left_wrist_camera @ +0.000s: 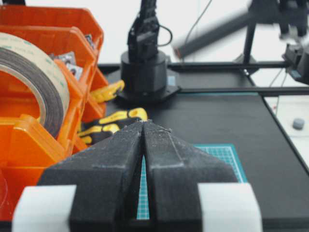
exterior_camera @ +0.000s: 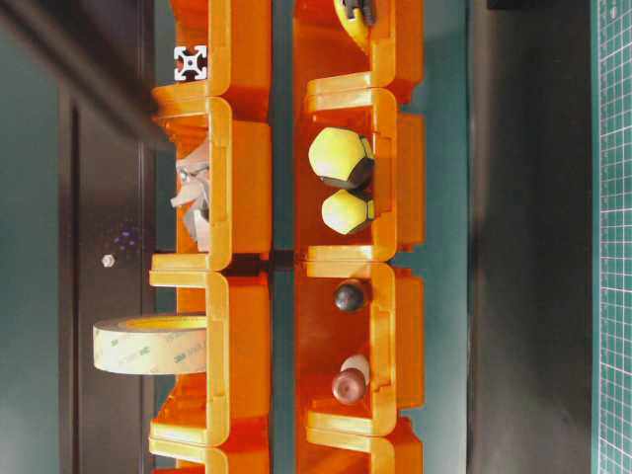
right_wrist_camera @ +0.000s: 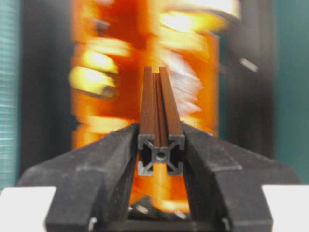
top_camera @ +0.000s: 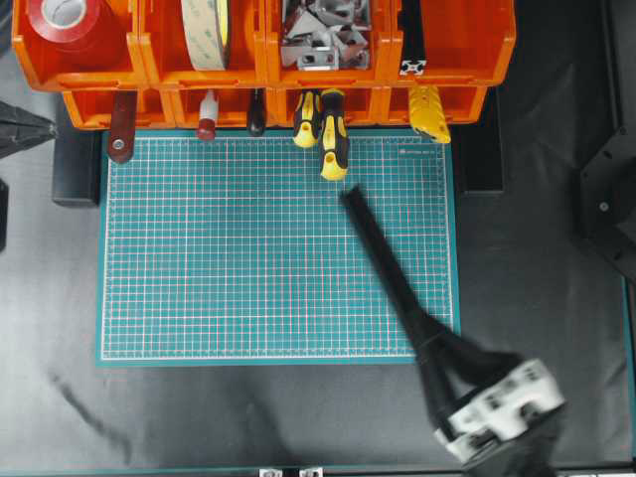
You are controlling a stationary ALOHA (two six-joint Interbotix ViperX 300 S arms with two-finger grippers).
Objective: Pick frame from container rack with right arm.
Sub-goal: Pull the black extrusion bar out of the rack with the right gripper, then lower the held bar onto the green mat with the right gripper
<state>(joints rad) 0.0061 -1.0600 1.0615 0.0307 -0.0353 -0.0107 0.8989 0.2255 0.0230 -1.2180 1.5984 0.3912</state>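
My right gripper [top_camera: 405, 301] is shut on the frame [top_camera: 366, 231], a slim black slotted bar, and holds it over the green mat [top_camera: 248, 268], clear of the container rack [top_camera: 462, 40]. The bar points up-left toward the rack and is motion-blurred. In the right wrist view the bar's silvery cut end [right_wrist_camera: 161, 154] sits between the fingers [right_wrist_camera: 116, 159], with the blurred orange rack [right_wrist_camera: 106, 92] behind it. A second such bar [top_camera: 412, 40] lies in the rack's top right bin, and its cut end shows in the table-level view [exterior_camera: 190, 62]. My left gripper [left_wrist_camera: 144, 126] is shut and empty at the mat's left.
Yellow-and-black screwdrivers [top_camera: 333, 139] stick out of a lower bin over the mat's top edge. The bins also hold a tape roll [top_camera: 207, 30], red tape [top_camera: 65, 20], metal brackets [top_camera: 323, 35] and a yellow tool [top_camera: 429, 111]. The right arm's base [left_wrist_camera: 145, 72] stands beyond the mat.
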